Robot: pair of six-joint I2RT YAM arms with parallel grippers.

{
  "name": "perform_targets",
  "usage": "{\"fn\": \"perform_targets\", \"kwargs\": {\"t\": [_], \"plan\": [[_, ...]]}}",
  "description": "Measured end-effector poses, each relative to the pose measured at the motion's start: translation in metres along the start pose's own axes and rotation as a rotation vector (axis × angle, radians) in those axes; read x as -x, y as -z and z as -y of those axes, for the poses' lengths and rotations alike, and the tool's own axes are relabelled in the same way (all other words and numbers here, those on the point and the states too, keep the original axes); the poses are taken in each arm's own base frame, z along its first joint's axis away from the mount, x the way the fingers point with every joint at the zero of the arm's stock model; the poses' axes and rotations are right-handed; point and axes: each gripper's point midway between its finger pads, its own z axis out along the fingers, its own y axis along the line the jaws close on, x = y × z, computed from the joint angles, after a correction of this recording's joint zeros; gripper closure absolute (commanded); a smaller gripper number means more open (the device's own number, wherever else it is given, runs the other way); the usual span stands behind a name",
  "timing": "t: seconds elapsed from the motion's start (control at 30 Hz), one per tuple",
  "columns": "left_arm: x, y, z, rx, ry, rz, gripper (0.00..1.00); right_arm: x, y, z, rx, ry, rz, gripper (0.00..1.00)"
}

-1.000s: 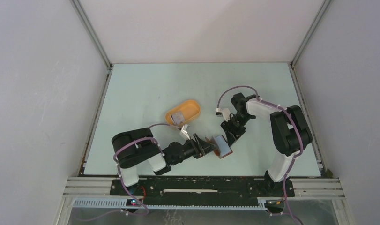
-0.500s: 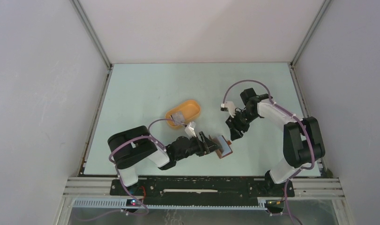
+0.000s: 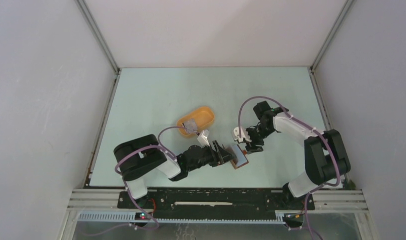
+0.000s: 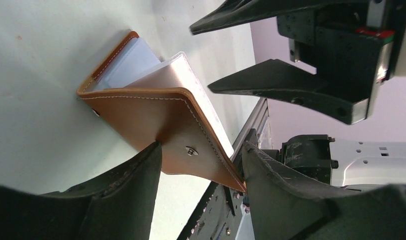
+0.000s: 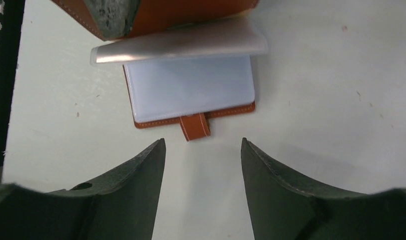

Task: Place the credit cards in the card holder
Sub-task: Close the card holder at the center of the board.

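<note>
The brown card holder (image 3: 239, 158) lies open on the table, pale blue-grey inner face (image 5: 190, 92) up and strap tab (image 5: 194, 127) toward my right gripper. My left gripper (image 3: 228, 155) is part open around its raised cover flap (image 4: 180, 135), which spans the two fingers and is held tilted up. A pale silvery card (image 5: 180, 45) sits at the fold under the raised flap; it also shows in the left wrist view (image 4: 190, 80). My right gripper (image 5: 203, 142) is open and empty, just beyond the tab, a little above the table (image 3: 251, 146). Another grey card (image 3: 190, 123) lies in the orange tray.
The orange-yellow oval tray (image 3: 207, 113) stands just behind the left gripper. The table's front edge and metal rail (image 3: 216, 189) run close in front of the card holder. Enclosure walls stand at left, right and back.
My right gripper drew back from the card holder, then moved toward its far edge again, open. My left gripper stayed about in place with the flap still held.
</note>
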Motion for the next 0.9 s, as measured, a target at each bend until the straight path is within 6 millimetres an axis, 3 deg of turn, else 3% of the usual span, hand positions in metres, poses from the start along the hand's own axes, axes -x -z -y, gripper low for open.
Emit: {"fn": "perform_targets", "kwargs": {"t": [0.4, 0.63, 0.9], "plan": [[0.001, 0.0, 0.003, -0.013, 0.001, 0.005, 0.36, -0.016, -0.037, 0.0, 0.071, 0.05, -0.109, 0.45], [0.001, 0.0, 0.003, -0.015, 0.001, 0.006, 0.37, -0.019, -0.042, -0.008, 0.093, 0.058, -0.123, 0.6], [0.001, 0.001, 0.003, -0.015, 0.001, 0.007, 0.38, -0.016, -0.038, -0.012, 0.07, 0.06, -0.083, 0.64]]}}
